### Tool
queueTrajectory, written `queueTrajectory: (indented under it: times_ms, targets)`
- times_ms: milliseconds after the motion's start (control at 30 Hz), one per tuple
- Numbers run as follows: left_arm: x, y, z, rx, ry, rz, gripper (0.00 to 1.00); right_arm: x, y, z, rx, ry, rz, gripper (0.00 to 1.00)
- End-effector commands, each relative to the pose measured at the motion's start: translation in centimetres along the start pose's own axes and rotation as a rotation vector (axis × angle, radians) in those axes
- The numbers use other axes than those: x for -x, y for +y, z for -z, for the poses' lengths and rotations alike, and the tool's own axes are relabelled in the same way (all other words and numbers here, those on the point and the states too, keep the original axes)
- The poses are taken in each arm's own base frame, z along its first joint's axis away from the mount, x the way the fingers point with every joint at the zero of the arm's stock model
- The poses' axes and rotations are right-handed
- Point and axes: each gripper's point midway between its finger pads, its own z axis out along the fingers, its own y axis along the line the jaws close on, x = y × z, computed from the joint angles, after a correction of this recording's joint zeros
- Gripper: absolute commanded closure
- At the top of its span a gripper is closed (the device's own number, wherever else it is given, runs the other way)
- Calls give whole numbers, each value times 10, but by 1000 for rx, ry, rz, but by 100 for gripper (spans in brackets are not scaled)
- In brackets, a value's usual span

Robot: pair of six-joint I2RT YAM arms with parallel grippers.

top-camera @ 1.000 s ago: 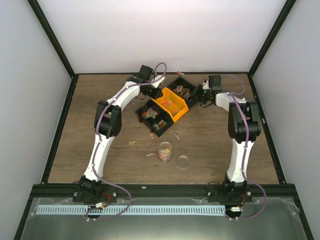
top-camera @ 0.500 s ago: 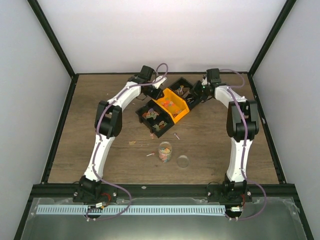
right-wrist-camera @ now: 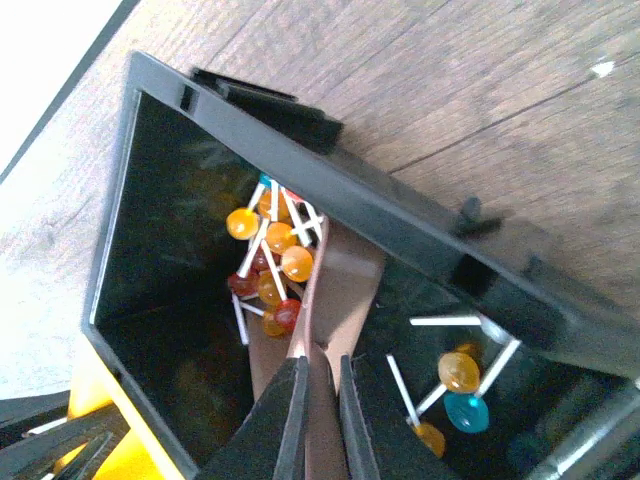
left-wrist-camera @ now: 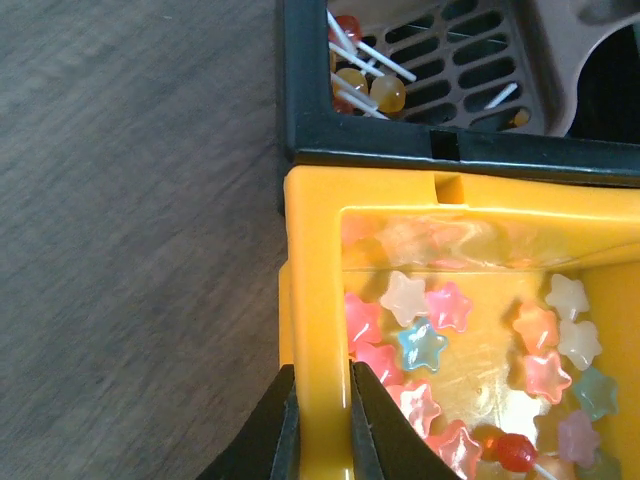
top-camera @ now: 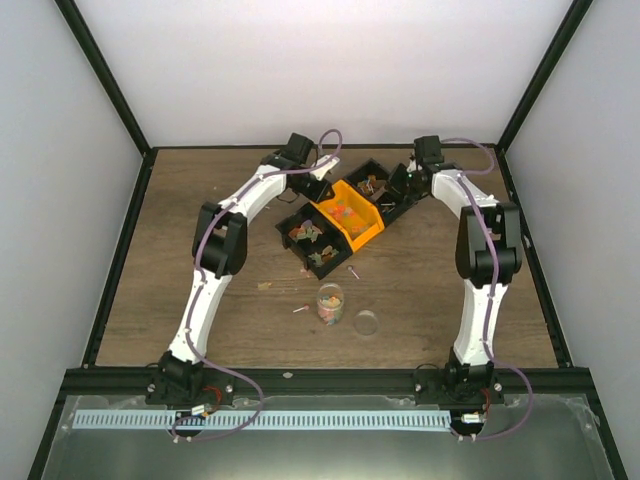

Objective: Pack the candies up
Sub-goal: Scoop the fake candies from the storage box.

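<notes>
Right pincer (right-wrist-camera: 322, 365) has advanced into the black bin (right-wrist-camera: 380, 215), clamping a brown slotted scoop. Left pincer (left-wrist-camera: 322, 375) clamps the orange bin (left-wrist-camera: 310, 250) wall, candies (left-wrist-camera: 420, 345) just right of it. Only the overhead view shows the clear cup (top-camera: 330, 303).

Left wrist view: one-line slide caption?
Left fingers clamp the orange plastic bin by its wall; pastel star-shaped candies inside, black plastic bin of lollipops beyond.

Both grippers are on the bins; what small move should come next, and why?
Probably scoop lollipops with the right gripper and keep the orange bin still with the left: its jaws clamp the bin's wall, while the right gripper pinches a brown slotted scoop in the far black bin, likely scooping up lollipops with it.
</notes>
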Motion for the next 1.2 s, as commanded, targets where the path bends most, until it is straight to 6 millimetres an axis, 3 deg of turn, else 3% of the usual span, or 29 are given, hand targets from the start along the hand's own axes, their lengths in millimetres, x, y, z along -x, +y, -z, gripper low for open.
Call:
queueTrajectory:
  times_ms: [0, 167, 467, 633, 1167]
  targets:
    - [-26, -13, -18, -78, 74, -12, 96, -58, -62, -72, -93, 197, -57, 99]
    - [-25, -20, -19, -120, 67, -11, 96, -66, -33, -92, 162, 220, -41, 99]
    - [-26, -17, -19, -93, 78, -12, 96, -62, -3, -81, 525, 168, -9, 99]
    - [-28, -12, -21, -67, 82, 3, 96, -62, 2, -65, 648, 164, -18, 99]
    - [-28, -1, -20, -29, 81, 26, 96, -58, -5, -29, 734, 137, -36, 99]
